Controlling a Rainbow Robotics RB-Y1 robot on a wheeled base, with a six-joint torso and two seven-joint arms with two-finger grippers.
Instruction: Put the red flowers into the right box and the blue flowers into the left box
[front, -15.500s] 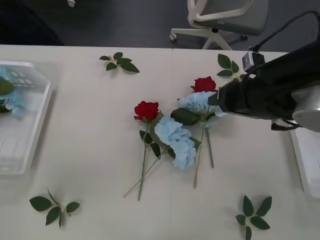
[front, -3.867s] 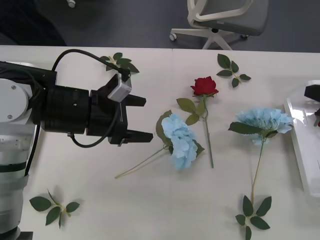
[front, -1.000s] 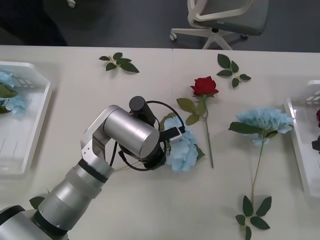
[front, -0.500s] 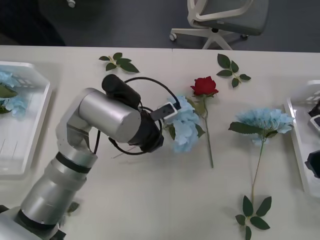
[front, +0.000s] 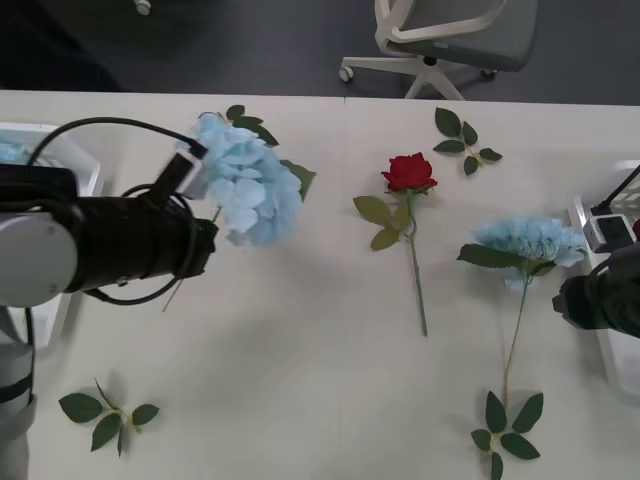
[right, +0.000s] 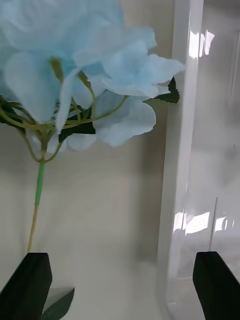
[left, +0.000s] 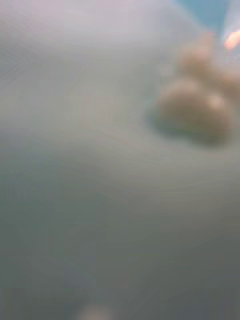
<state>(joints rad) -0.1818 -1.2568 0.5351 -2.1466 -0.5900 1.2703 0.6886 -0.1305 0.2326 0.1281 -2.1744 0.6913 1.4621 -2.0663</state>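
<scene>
- Over the left half of the pale table, my left gripper carries a fluffy sky-blue artificial hydrangea head on its thin green stem; the bloom rides above the tabletop, beside a loose green leaf sprig at the far edge.
- My left fingers are hidden behind the wrist and the bloom, but the flower hangs off that arm, so I judge them closed on its stem.
- That puts me in the carry step for one blue flower, heading for the shallow white plastic left box, whose rim peeks out behind my forearm.
- Next I need to swing further left until the bloom sits over the tray floor, lower it, and only then let go, so stem and leaves land inside the rim and do not drape across it.
- My right gripper is moving above the table with its black fingers spread wide and holding nothing, straddling the edge of the white ribbed right box.
- Just beside it lies a second pale blue hydrangea, its long stem running towards me.
- Between the two arms a velvety red rose on a green stem lies on the table, unsorted.
- After this drop, I judge both of those remain to be done.
</scene>
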